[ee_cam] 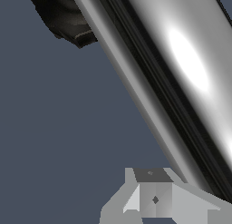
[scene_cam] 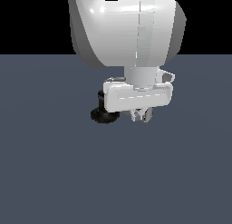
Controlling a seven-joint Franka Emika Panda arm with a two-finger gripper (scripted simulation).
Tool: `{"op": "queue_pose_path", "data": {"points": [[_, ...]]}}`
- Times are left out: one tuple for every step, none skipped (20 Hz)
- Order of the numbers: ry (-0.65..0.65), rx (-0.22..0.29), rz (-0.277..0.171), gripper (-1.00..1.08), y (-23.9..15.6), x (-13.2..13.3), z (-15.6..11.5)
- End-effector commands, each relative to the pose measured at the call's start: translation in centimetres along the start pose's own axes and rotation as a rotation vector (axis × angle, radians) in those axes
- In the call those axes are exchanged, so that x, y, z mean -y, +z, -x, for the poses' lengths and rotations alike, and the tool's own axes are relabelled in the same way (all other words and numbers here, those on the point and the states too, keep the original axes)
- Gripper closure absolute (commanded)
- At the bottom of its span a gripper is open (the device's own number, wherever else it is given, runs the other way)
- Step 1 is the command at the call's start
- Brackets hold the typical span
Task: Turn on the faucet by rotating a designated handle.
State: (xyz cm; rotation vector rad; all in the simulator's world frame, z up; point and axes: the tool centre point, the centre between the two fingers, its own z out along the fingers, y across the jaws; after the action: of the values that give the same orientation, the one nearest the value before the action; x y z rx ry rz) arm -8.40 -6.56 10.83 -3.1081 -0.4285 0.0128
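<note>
1. Hanging low over the floor, the gripper (scene_cam: 141, 114) sits just to the exterior view's right of the faucet (scene_cam: 103, 112), with the white hand body covering most of the fixture.
2. Faucet position: black ribbed base (scene_cam: 103, 116) on the dark floor, near mid-scene; only the base and a stub of the black post (scene_cam: 100, 99) show past the hand's edge in the exterior view.
3. Handle: not visible in the exterior view, hidden behind the gripper body. In the wrist view the handle (ee_cam: 181, 78) fills much of the picture as a bright grey bar running diagonally, very close to the camera, with the black base showing past its edge at upper left.
4. Key relation: the bar's long axis runs away from the post and passes right alongside one fingertip (ee_cam: 152, 193). Contact between fingertip and bar looks likely but cannot be confirmed.
5. Jaw state: the fingertips seen in the exterior view sit close together, a narrow gap. Whether the bar lies between them or only beside them, I cannot tell.
6. Judgement: the coming move is a sideways sweep across the bar's axis, about the post. Risk: a fingertip riding off the round surface if the push is off-centre.
</note>
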Motion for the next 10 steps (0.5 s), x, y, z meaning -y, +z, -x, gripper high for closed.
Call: {"op": "queue_pose_path", "data": {"points": [[0.006, -0.008, 0.005, 1.08, -0.1, -1.7, -0.4], [0.006, -0.008, 0.005, 1.08, -0.1, -2.2, -0.4], [0.006, -0.008, 0.005, 1.08, 0.0, -2.6, -0.5], [0.006, -0.008, 0.005, 1.08, 0.0, -3.1, -0.5], [0.006, -0.008, 0.005, 1.08, 0.0, -3.1, -0.5], [-0.013, -0.004, 0.000, 1.08, 0.0, -1.6, -0.7], [-0.013, -0.004, 0.000, 1.08, 0.0, -1.9, -0.9], [-0.013, -0.004, 0.000, 1.08, 0.0, -2.1, -1.2], [-0.012, -0.004, 0.000, 1.08, 0.0, -2.4, -1.5], [-0.012, -0.004, 0.001, 1.08, 0.0, -2.6, -1.7]]}}
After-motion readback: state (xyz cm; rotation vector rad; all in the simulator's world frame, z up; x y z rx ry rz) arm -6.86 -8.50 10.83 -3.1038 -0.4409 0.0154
